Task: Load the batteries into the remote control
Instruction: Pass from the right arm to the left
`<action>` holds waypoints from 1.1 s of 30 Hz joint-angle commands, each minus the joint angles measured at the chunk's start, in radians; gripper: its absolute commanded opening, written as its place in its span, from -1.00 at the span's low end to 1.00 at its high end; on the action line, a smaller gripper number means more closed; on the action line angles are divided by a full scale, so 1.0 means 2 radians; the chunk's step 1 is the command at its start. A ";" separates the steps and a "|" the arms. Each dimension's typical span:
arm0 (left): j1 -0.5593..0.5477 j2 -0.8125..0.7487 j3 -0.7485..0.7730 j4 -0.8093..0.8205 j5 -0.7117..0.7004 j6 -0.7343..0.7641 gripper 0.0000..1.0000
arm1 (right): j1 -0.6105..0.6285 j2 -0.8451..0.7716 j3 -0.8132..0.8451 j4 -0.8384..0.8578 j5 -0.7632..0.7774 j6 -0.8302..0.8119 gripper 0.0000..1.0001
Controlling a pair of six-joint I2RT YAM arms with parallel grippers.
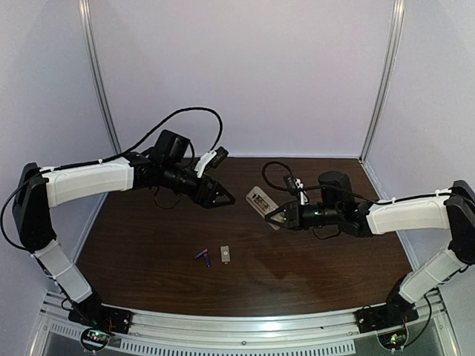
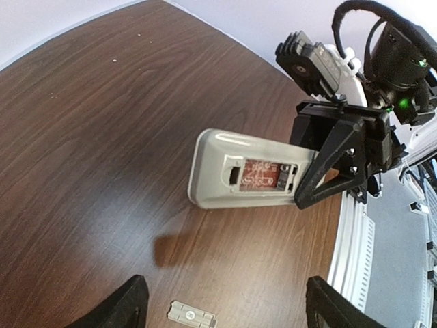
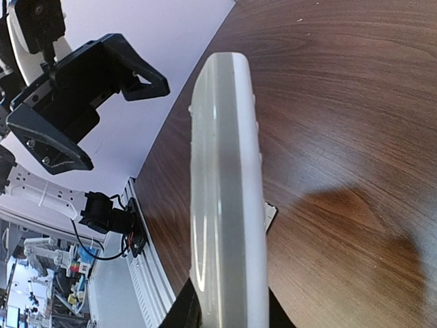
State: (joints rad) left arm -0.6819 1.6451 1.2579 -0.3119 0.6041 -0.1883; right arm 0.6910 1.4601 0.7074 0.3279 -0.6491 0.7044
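The remote control [image 1: 260, 202] is held above the table in my right gripper [image 1: 279, 215], which is shut on one end of it. Its beige back with the open battery recess faces the left wrist view [image 2: 246, 179], and the recess holds no battery. In the right wrist view the remote [image 3: 222, 178] shows edge-on between the fingers. Two purple-blue batteries [image 1: 204, 256] lie on the table near the front. My left gripper [image 1: 220, 195] is open and empty, in the air to the left of the remote, its fingers [image 2: 119, 309] spread wide.
A small flat grey-white cover piece [image 1: 225, 254] lies just right of the batteries; it also shows in the left wrist view [image 2: 192, 316]. Pale walls enclose the dark wooden table [image 1: 148, 245]. A metal rail [image 1: 245, 326] runs along the front edge.
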 commanded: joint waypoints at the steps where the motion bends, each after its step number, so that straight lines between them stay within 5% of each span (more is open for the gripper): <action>1: -0.004 -0.018 -0.020 0.046 0.046 0.004 0.63 | 0.012 -0.013 0.034 -0.059 -0.059 -0.064 -1.00; 9: -0.012 -0.004 -0.020 0.053 0.135 -0.002 0.40 | 0.054 0.001 0.078 -0.091 -0.118 -0.107 -1.00; 18: -0.013 -0.010 -0.034 0.060 0.227 -0.014 -0.17 | 0.073 -0.003 0.110 -0.139 -0.122 -0.159 -1.00; 28: -0.015 -0.025 -0.041 0.065 0.254 -0.023 -0.91 | 0.073 -0.007 0.127 -0.160 -0.125 -0.181 -0.98; 31: -0.015 -0.027 -0.041 0.081 0.256 -0.040 -1.00 | 0.072 -0.013 0.134 -0.176 -0.119 -0.186 -0.73; 33: -0.015 -0.029 -0.043 0.099 0.256 -0.055 -1.00 | 0.069 -0.017 0.138 -0.179 -0.117 -0.184 -0.24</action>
State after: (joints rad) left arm -0.7040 1.6188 1.1847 -0.2131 1.1091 -0.2409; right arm 0.8318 1.4582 0.9428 -0.0090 -0.9165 0.3424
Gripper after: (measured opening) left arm 0.207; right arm 0.253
